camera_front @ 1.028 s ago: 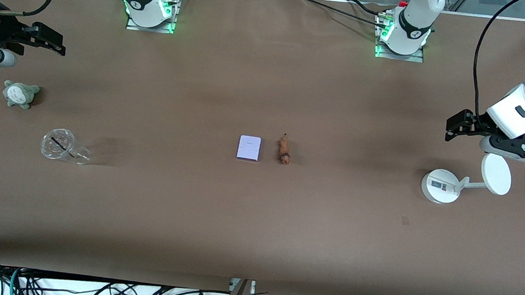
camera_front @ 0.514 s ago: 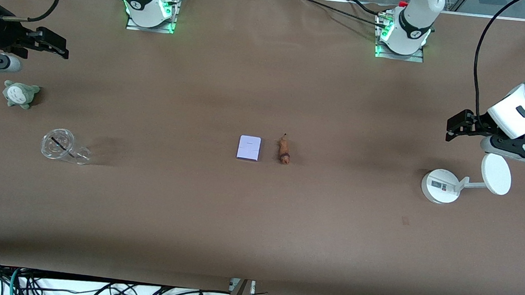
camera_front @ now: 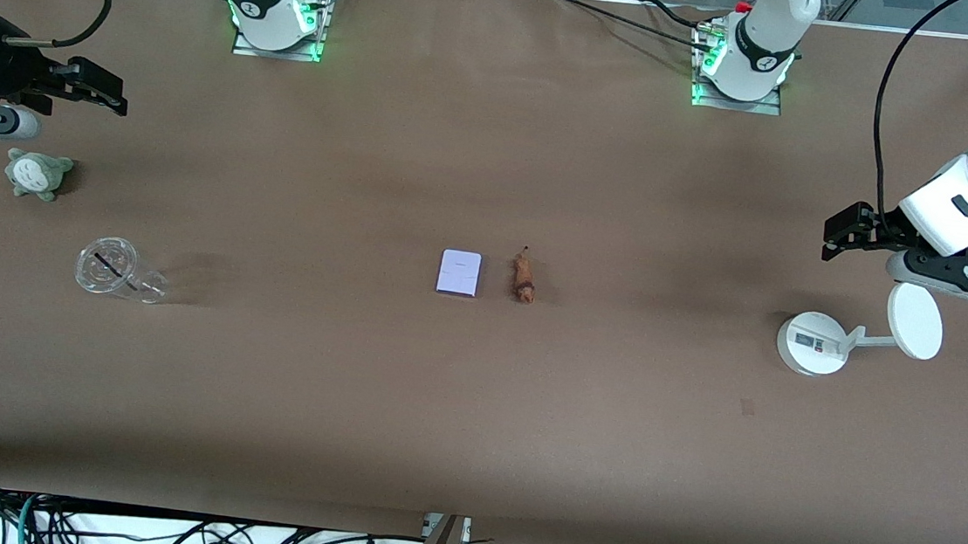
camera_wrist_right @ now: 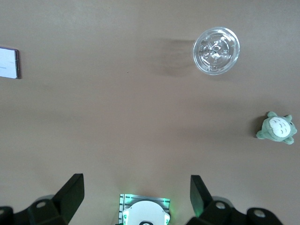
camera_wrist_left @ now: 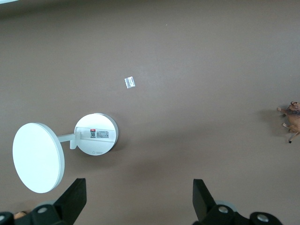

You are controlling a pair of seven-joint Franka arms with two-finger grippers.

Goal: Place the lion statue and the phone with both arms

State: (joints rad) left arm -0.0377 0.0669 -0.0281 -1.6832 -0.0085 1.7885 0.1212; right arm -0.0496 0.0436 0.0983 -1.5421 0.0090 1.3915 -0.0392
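The pale lavender phone [camera_front: 459,272] lies flat at the middle of the table. The small orange-brown lion statue [camera_front: 523,278] lies beside it, toward the left arm's end. The statue also shows in the left wrist view [camera_wrist_left: 291,120], and a corner of the phone shows in the right wrist view [camera_wrist_right: 9,63]. My left gripper [camera_front: 842,231] is open and empty, up in the air over the table by the white stand. My right gripper [camera_front: 99,89] is open and empty, up over the table at the right arm's end, near the grey-green plush.
A white round-based stand with a disc [camera_front: 812,342] stands at the left arm's end; it also shows in the left wrist view [camera_wrist_left: 96,134]. A grey-green plush toy [camera_front: 35,172] and a clear plastic cup standing upright are at the right arm's end.
My right gripper has drifted slightly toward the table's middle and a little lower in the front view. The left arm, phone and statue have not moved.
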